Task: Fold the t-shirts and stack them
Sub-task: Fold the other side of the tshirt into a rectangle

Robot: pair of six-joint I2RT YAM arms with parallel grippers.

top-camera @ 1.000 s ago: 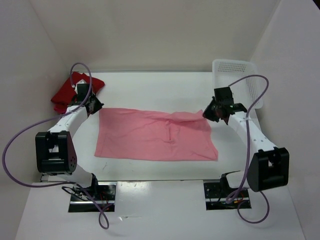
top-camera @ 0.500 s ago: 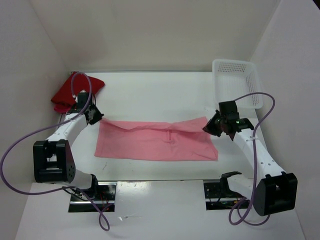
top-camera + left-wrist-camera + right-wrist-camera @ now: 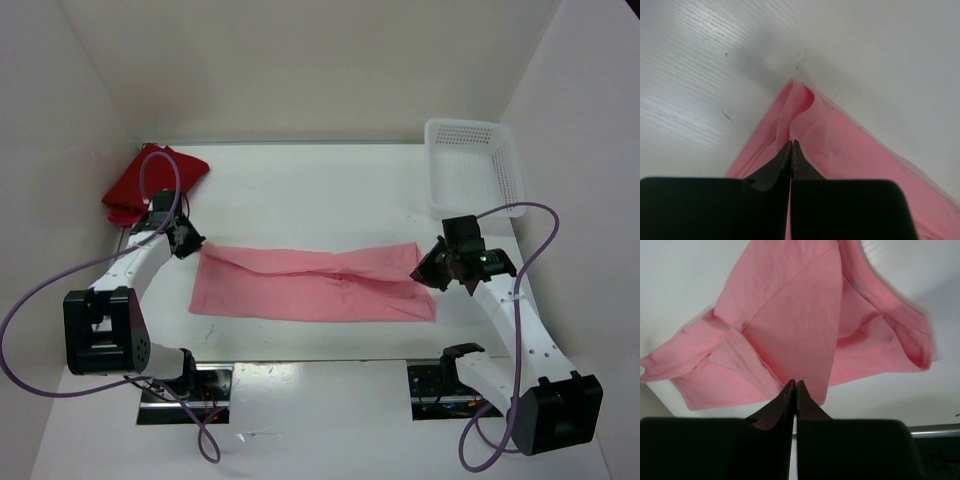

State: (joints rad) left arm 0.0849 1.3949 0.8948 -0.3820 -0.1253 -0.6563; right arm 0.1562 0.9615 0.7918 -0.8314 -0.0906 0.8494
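A light pink t-shirt (image 3: 310,290) lies as a long strip across the middle of the table, its far edge folded over toward the near side. My left gripper (image 3: 190,243) is shut on the strip's far left corner, and the cloth (image 3: 850,150) puckers at its tips (image 3: 791,142). Over at the far right corner my right gripper (image 3: 425,268) is shut on the cloth. There the pink fabric (image 3: 790,315) spreads away from the closed tips (image 3: 795,382). A red t-shirt (image 3: 125,200) lies bunched at the back left corner.
A white perforated basket (image 3: 465,125) stands at the back right against the wall. White walls enclose the table on three sides. Purple cables loop out from both arms.
Both grippers have drawn toward the near edge, carrying the pink shirt's far edge with them. The shirt has gone from a wide spread to a narrower strip.
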